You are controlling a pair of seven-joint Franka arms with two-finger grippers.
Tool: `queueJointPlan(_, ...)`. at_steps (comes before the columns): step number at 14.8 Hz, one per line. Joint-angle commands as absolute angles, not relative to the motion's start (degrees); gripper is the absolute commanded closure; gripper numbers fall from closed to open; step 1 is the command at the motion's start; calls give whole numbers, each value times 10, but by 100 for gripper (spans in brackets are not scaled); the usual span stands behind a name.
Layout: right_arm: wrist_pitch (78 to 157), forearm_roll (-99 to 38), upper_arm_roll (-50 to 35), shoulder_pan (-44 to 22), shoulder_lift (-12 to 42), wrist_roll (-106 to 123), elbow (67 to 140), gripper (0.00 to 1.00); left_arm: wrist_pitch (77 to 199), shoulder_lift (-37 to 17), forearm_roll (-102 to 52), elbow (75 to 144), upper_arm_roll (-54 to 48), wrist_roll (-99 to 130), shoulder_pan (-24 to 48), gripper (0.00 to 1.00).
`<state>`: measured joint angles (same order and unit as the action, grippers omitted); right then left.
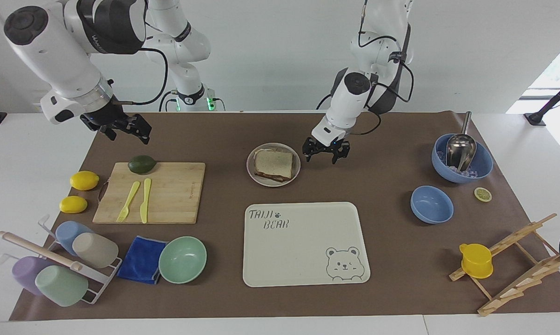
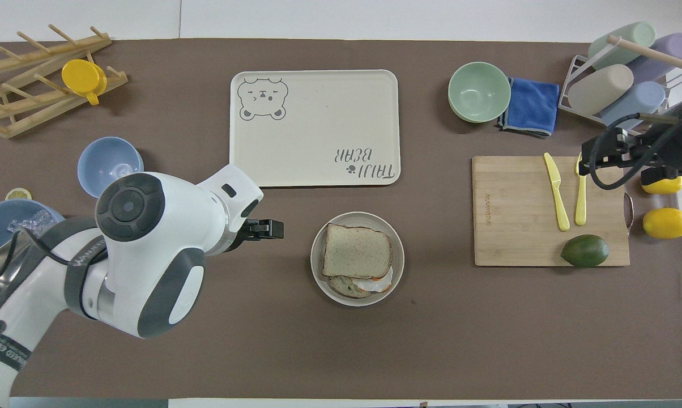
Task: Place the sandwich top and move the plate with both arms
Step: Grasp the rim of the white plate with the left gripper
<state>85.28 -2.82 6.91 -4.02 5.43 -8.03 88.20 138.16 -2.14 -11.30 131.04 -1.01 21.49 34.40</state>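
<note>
The sandwich top (image 1: 274, 164) (image 2: 357, 250), a plain tan slice with a brown crust, lies flat on a lower slice with fried egg (image 2: 369, 283). Both are on the small round beige plate (image 1: 249, 165) (image 2: 318, 272) in the middle of the mat. My left gripper (image 1: 322, 156) (image 2: 273, 229) hangs low just beside the plate, toward the left arm's end, open and holding nothing. My right gripper (image 1: 126, 130) (image 2: 601, 156) is raised over the edge of the cutting board, open and holding nothing.
The cream bear tray (image 1: 303, 251) (image 2: 318, 124) lies farther from the robots than the plate. The cutting board (image 1: 173, 195) carries an avocado (image 1: 142, 164), a fork and a knife, with two lemons (image 1: 84, 180) beside it. Two blue bowls (image 1: 431, 204), a mint bowl (image 1: 182, 259), a cup rack and a wooden rack ring the mat.
</note>
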Motion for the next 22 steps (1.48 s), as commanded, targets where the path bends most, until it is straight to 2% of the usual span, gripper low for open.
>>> queueJointPlan(1,857,-37,70,-26,40,-67,901,0,1431,-47,-133,1320,-2,217,363,0)
queueJointPlan(5,858,-32,69,-17,37,-64,898,0,1441,-63,-148,1320,-2,217,380,1)
queueJointPlan(12,844,-28,71,-19,12,-37,903,0,1444,-69,-162,1321,-2,218,393,13)
queueJointPlan(17,838,-26,79,-20,2,-27,898,0,1444,-69,-172,1321,-2,219,404,34)
queueJointPlan(22,840,-31,96,-31,-1,-11,893,0,1445,-69,-188,1320,-3,218,413,65)
